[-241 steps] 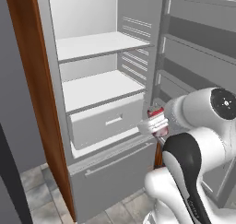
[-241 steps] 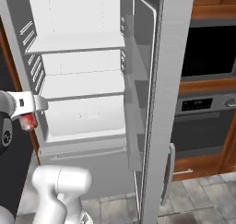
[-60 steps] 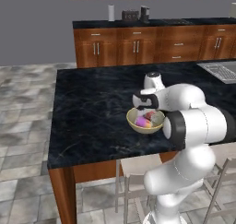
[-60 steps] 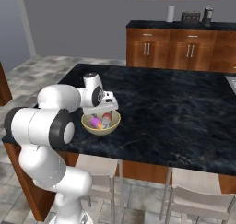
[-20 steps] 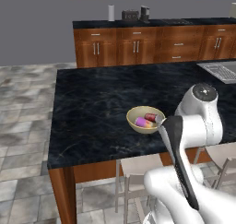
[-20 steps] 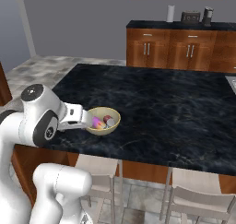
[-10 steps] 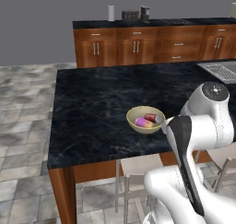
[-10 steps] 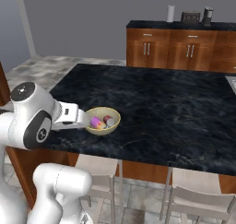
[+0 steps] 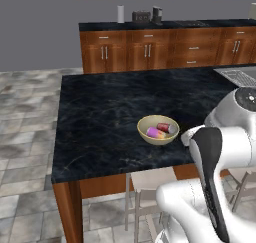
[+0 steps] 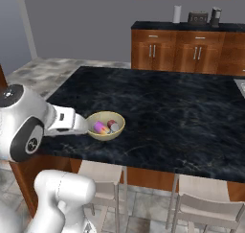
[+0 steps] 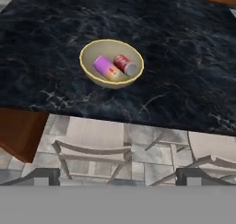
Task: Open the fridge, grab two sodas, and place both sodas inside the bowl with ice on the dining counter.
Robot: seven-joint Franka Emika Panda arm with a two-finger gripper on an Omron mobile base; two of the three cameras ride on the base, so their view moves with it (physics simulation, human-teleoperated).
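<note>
Both sodas (image 11: pixel 115 66) lie in bowl (image 11: pixel 111 63) on bench (image 9: pixel 110 112); my claw (image 11: pixel 117 176) gapes wide, empty. I'd retract straight, w/o nudging rim.

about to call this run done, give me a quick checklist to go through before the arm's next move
1. Red can in the bowl: ok, lying on its side.
2. Purple can in the bowl: ok, lying beside the red one.
3. Bowl on the dining counter, away from the edge: ok.
4. Gripper empty: ok, open, nothing between the fingertips, back off the counter above the stools.
5. Ice in the bowl: cannot tell, none visible around the cans.
6. Fridge door closed: cannot tell.
</note>
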